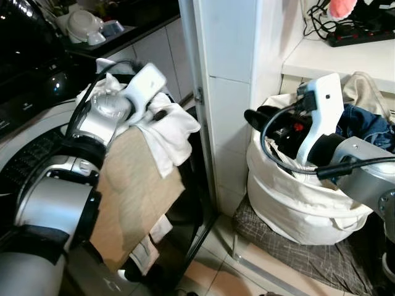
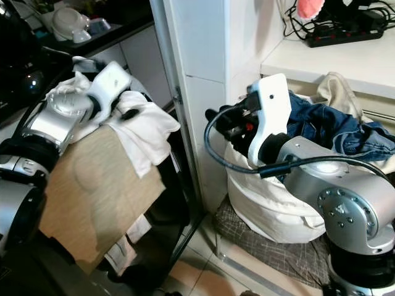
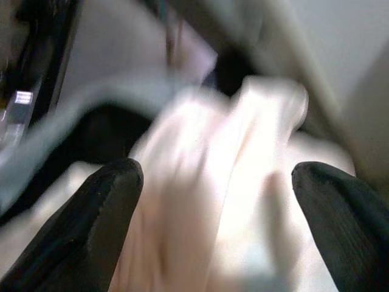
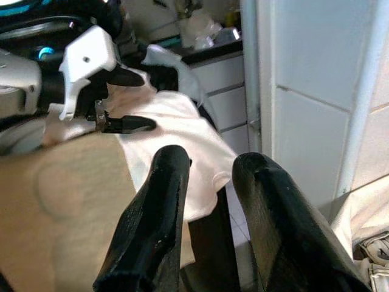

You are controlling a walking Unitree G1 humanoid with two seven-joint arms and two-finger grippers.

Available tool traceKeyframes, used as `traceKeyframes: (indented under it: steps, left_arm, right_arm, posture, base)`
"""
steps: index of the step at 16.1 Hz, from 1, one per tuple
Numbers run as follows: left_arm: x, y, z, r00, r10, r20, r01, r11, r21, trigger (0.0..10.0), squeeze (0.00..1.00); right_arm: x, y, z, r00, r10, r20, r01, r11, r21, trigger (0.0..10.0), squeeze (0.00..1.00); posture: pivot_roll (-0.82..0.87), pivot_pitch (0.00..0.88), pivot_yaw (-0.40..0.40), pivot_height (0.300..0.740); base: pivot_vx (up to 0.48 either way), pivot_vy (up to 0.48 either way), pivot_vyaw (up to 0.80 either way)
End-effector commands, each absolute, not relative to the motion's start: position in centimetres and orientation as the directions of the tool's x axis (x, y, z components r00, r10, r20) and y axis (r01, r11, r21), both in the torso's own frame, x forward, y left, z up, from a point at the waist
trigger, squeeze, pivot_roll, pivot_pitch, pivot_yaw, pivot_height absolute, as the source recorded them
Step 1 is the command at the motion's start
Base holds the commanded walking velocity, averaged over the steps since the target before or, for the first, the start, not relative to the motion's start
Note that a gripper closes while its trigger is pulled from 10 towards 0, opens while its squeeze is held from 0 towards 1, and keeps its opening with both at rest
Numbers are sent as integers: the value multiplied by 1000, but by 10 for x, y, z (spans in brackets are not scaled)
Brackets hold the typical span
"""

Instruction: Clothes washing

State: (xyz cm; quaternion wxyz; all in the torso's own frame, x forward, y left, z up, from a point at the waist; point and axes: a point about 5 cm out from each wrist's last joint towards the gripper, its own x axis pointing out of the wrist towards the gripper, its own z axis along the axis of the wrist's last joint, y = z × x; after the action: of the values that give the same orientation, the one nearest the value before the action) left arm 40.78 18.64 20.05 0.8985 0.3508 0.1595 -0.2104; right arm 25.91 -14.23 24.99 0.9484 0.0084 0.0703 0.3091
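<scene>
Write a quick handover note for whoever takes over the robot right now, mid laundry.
Left gripper: fingers open around a white garment, raised over the washer. A flat tan board lies below it, in front of the washer.
Right gripper: held above the laundry bag, fingers slightly apart with nothing between them.
Things: the bag sits on a low stool by the tiled pillar, with jeans and other clothes in it.
Done: white garment lifted to the washer.
Left: get the white garment inside the washer, then move the bag's remaining clothes.
</scene>
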Motion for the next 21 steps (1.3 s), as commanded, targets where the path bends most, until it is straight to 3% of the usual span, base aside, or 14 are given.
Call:
traceKeyframes:
  steps: [1, 2, 3, 4, 6, 7, 11, 21]
  left_arm:
    - [407, 200, 203, 865, -197, -462, 467, 653, 596, 10000, 1000]
    - [406, 202, 203, 850, -195, -490, 482, 663, 573, 10000, 1000]
    - [405, 207, 204, 844, -177, -506, 479, 674, 563, 10000, 388]
    - [405, 212, 206, 852, -141, -504, 454, 678, 578, 10000, 0]
    - [405, 224, 209, 867, -74, -493, 386, 724, 571, 9412, 0]
    - [403, 233, 206, 855, -48, -516, 370, 755, 542, 0, 0]
    - [399, 245, 200, 863, -32, -504, 293, 844, 448, 0, 0]
    - [398, 280, 223, 929, 210, -305, -9, 836, 549, 0, 0]
  right_arm:
    - [253, -135, 248, 763, 630, -143, -631, 775, 48, 10000, 0]
    - [251, -134, 247, 747, 648, -148, -650, 759, 42, 10000, 0]
    - [251, -134, 246, 741, 655, -150, -658, 752, 38, 10000, 0]
    - [251, -134, 246, 740, 656, -147, -658, 752, 40, 10000, 0]
    - [252, -133, 248, 737, 662, -137, -663, 748, 43, 10000, 0]
    - [252, -133, 248, 731, 670, -129, -670, 741, 48, 10000, 0]
    - [253, -133, 249, 729, 674, -121, -673, 737, 52, 10000, 0]
    - [253, -135, 250, 739, 665, -109, -665, 746, 46, 10000, 0]
  posture:
    - [-159, 0, 177, 740]
    - [-159, 0, 176, 740]
    - [-157, 0, 174, 740]
    - [-157, 0, 174, 740]
    - [-152, 0, 170, 740]
    - [-151, 0, 169, 740]
    - [-151, 0, 170, 740]
    - [-157, 0, 175, 740]
  base:
    - [0, 0, 0]
    - [0, 0, 0]
    - [0, 0, 0]
    - [0, 0, 0]
    - [0, 0, 0]
    - [0, 0, 0]
    - [0, 0, 0]
    - [0, 0, 0]
